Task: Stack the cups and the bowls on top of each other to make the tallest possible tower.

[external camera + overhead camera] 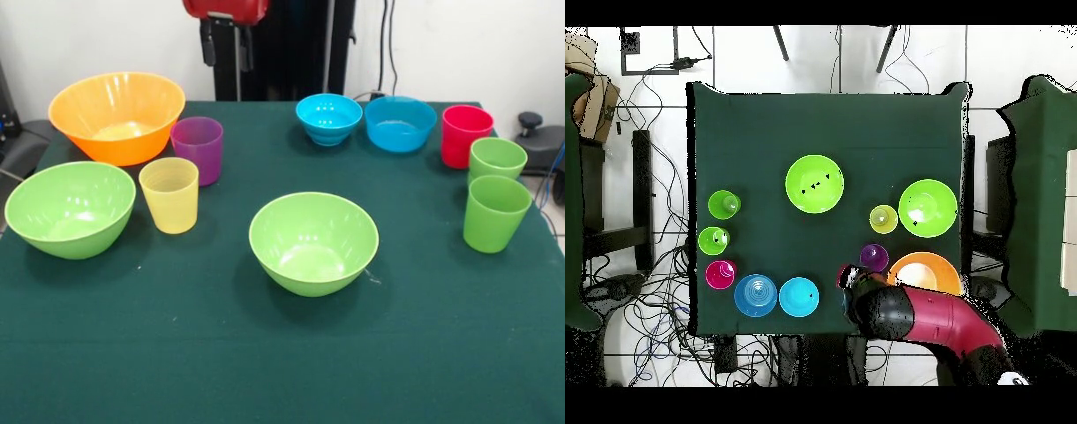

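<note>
Every piece stands alone on the green cloth; no tower shows. A large orange bowl (116,115) (925,272) sits beside a purple cup (197,148) and a ribbed yellow cup (169,194). One lime bowl (71,209) is near them, another (313,243) (814,184) sits mid-table. Two blue bowls (328,117) (400,124), a red cup (465,135) and two green cups (497,161) (496,214) fill the other side. My gripper (227,49) (850,278) hangs open and empty above the table's far edge, between the purple cup and the blue bowls.
The table (265,353) is covered in dark green cloth. Cables (665,300) and chair legs lie on the floor around it. A second green table (1045,200) stands to one side.
</note>
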Controlling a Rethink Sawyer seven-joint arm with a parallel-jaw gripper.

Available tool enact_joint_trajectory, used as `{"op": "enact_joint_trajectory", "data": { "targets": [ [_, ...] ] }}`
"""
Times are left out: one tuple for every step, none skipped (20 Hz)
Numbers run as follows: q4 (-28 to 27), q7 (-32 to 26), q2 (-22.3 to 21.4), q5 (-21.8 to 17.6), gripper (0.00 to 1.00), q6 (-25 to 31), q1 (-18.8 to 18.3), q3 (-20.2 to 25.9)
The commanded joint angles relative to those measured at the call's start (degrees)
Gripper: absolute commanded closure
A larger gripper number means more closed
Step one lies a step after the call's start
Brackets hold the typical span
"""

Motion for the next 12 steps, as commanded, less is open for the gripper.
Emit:
{"op": "enact_joint_trajectory", "data": {
  "targets": [
    [7.1,-11.9,-0.4,-8.2,0.0,-1.5,-2.7,11.6],
    [7.4,-13.1,-0.5,-9.3,0.0,-1.2,-3.4,13.2],
    [8.1,-13.7,-0.7,-10.2,0.0,-1.0,-4.0,14.4],
    [8.9,-14.1,-1.1,-11.2,0.0,-1.4,-4.7,15.6],
    [9.6,-14.4,-1.5,-12.2,0.0,-1.8,-5.4,16.9],
    [10.1,-14.4,-1.9,-13.0,0.0,-1.9,-6.0,17.7],
    [10.7,-14.5,-2.2,-13.8,0.0,-2.0,-6.6,18.5],
    [11.2,-14.4,-2.6,-14.4,0.0,-1.9,-7.2,19.4],
    [11.3,-14.6,-3.1,-14.9,0.0,-1.7,-7.9,20.6],
    [11.7,-14.5,-3.4,-15.2,0.0,-1.5,-8.6,21.7],
    [11.8,-15.1,-3.5,-15.2,0.0,-0.5,-9.7,23.0],
    [11.8,-15.3,-3.5,-15.6,0.0,0.0,-10.4,24.2]
  ]
}}
